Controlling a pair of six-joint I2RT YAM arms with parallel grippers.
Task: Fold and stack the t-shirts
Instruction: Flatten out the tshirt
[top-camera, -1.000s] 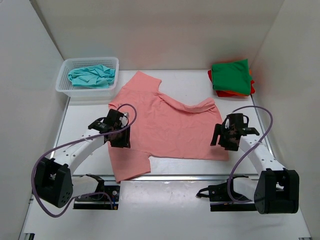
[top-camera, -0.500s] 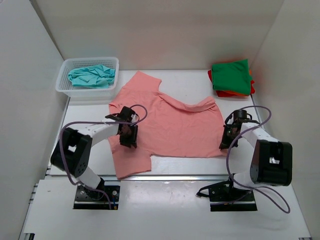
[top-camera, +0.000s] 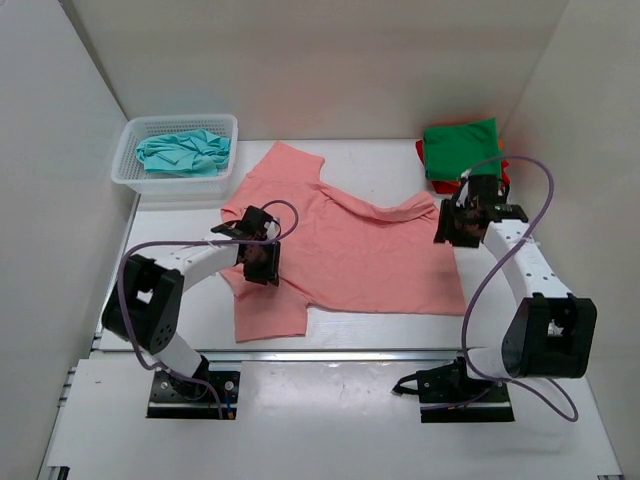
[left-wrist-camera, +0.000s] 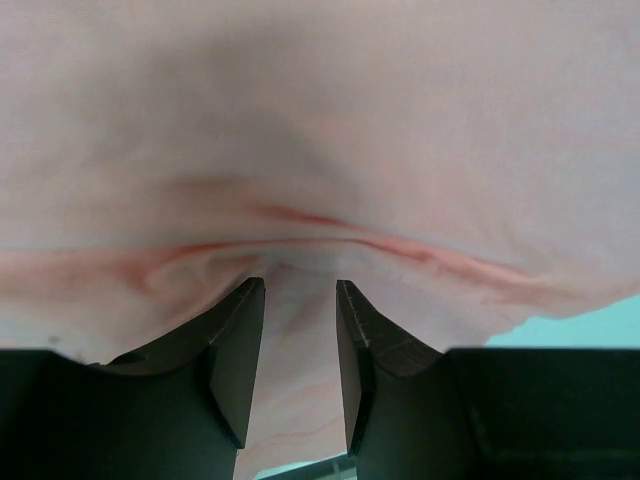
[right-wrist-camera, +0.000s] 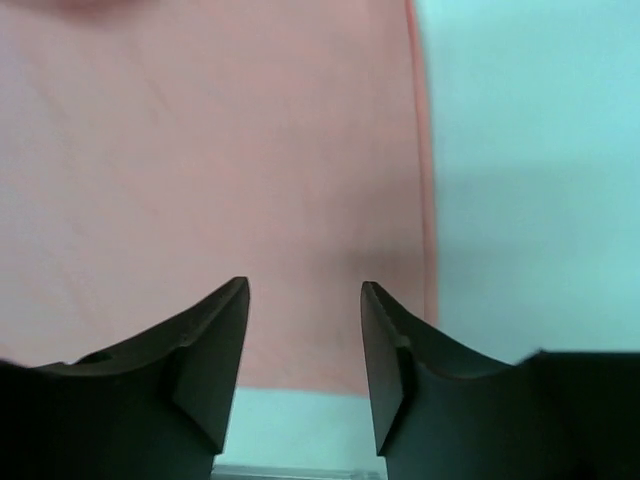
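My right gripper (top-camera: 452, 228) has swung out from the near edge of the pink shirt (top-camera: 350, 250) to its far right corner over the last half second. The shirt's near right corner now lies stretched out further behind it. My left gripper (top-camera: 262, 262) has only nudged a bit, and the sleeve on its side has slid along with it.

Right fingers (right-wrist-camera: 215, 340) are partly open, nothing between them. The shirt is flat right under them, and its hem runs just past my right fingertip with bare table (right-wrist-camera: 530, 150) beyond.

Left fingers (left-wrist-camera: 240, 340) sit close together with a narrow gap. Pink cloth fills that gap and bunches into a ridge right at the tips. Honestly I can't tell whether I'm actually gripping it or just pressing down.

The green shirt (top-camera: 462, 152) is folded on top of a stack just beyond my right gripper. The teal shirt (top-camera: 183, 150) is crumpled in the basket (top-camera: 135, 178), well beyond my left one and off to its left.
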